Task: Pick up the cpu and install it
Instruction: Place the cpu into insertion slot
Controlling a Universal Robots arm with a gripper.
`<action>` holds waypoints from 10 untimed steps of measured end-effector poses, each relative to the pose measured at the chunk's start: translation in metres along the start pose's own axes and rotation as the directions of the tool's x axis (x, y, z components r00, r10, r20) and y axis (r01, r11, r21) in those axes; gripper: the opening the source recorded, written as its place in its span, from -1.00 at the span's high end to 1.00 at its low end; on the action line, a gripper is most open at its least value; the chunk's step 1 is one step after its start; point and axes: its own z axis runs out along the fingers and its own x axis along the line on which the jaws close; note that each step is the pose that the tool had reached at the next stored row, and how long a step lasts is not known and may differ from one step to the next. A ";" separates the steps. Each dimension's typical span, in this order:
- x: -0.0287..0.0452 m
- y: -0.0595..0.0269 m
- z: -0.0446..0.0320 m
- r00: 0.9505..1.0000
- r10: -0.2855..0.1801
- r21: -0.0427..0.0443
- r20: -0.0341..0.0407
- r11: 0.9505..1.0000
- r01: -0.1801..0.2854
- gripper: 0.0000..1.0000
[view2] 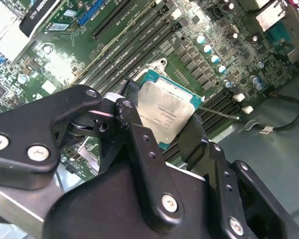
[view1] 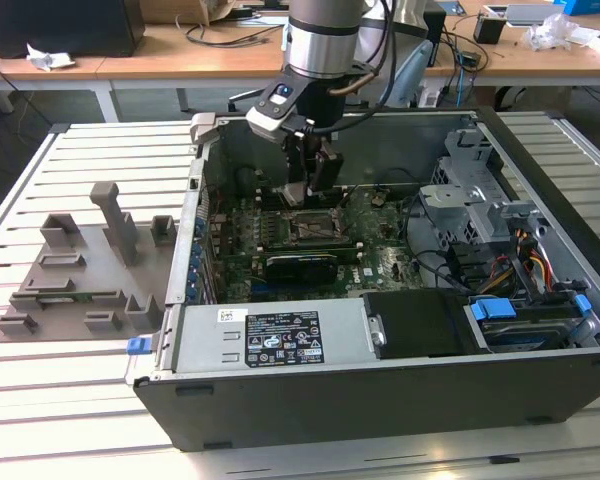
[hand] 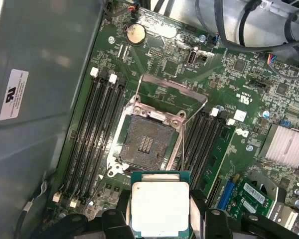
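Flat square silver-grey metal cpu (hand: 159,206): one edge cropped in the first wrist view, flanks behind black gripper fingers (hand: 113,224).

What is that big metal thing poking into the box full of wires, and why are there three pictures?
That metal thing is a robot arm. The box is an open computer case lying on a slatted table. The exterior view comes from a camera off the arm. The two wrist views come from cameras riding on the arm, near its gripper, which is like a hand with black fingers. The gripper pinches the cpu, a small silver square chip. In the first wrist view the cpu hangs over the green board, close to the socket, a dark square frame that stands open and empty.
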 end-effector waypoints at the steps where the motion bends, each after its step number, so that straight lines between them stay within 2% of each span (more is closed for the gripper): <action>1: 0.0000 0.0000 0.0000 1.000 0.009 0.000 -0.001 1.000 -0.009 -0.09; 4: 0.0000 0.0000 0.0001 0.999 0.035 0.001 -0.004 0.999 -0.035 -0.09; 7: 0.0000 0.0000 0.0002 0.996 0.086 0.004 -0.009 0.996 -0.086 -0.09; 10: 0.0000 0.0001 0.0004 0.987 0.161 0.008 -0.016 0.987 -0.161 -0.09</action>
